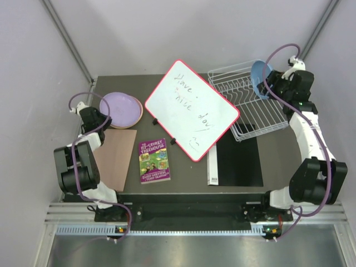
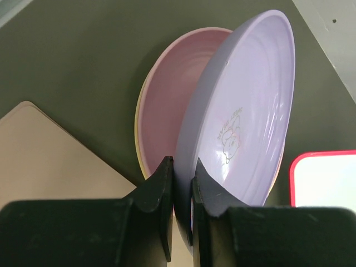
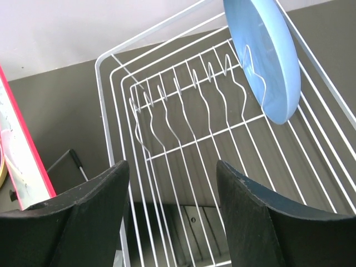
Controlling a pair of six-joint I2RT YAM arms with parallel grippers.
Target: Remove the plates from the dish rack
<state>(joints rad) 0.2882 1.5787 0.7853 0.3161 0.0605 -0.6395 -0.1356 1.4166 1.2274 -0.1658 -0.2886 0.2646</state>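
Looking from above, the only plate in the dish rack [image 1: 250, 114] is the blue plate [image 1: 259, 78], on edge at the far right corner. It sits just beside the right gripper [image 1: 270, 88]. The left gripper [image 1: 103, 119] is well apart, at the far left.

Left wrist view: fingers pinched narrow on the lilac plate [image 2: 245, 111] rim, which leans over the pink plate [image 2: 161, 105].

Right wrist view: jaws wide and empty. The blue plate stands upright in the tines, ahead and to the right of them. The right arm is judged nearer.

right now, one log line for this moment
left gripper: shut on lilac plate rim, over pink plate | right gripper: open over rack | blue plate: in rack
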